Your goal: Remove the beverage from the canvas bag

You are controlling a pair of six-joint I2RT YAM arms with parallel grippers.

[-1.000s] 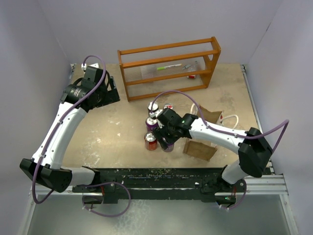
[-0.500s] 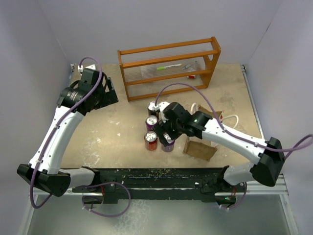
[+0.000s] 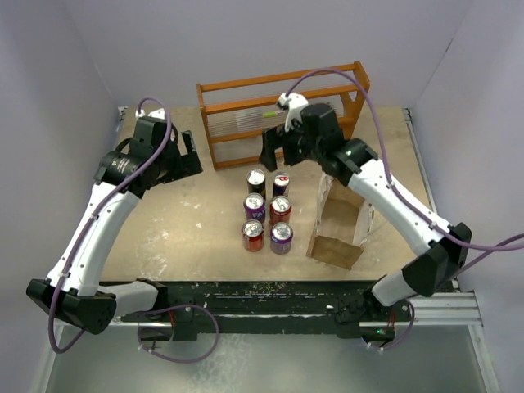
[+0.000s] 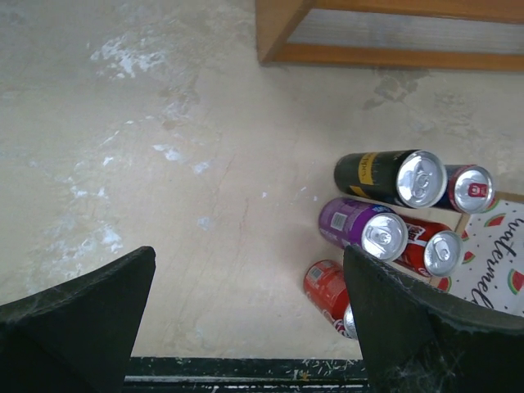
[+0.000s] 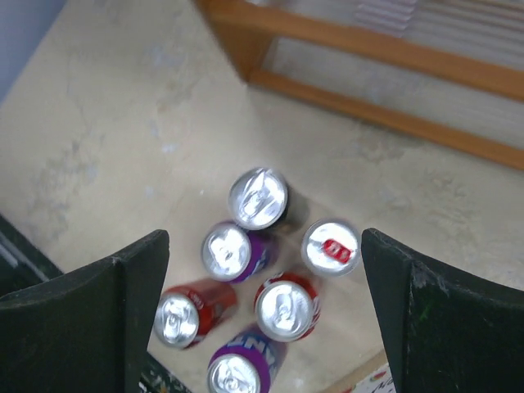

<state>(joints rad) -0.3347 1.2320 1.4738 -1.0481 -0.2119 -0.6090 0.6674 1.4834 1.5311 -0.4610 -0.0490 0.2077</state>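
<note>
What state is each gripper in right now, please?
Left gripper: open, fingers wide apart, holding nothing.
Right gripper: open, fingers wide apart, holding nothing.

Tan canvas bag [image 3: 334,248] standing open, six cans [image 3: 281,206] beside

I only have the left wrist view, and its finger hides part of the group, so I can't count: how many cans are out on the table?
Observer: Six cans stand upright in two rows of three, just left of the canvas bag.
Operator: Is the right gripper holding one?
Observer: No. The right gripper is open and empty, near the wooden rack.
Operator: Anything left in the bag?
Observer: No can top shows inside from above; the right arm covers part of the opening.
</note>
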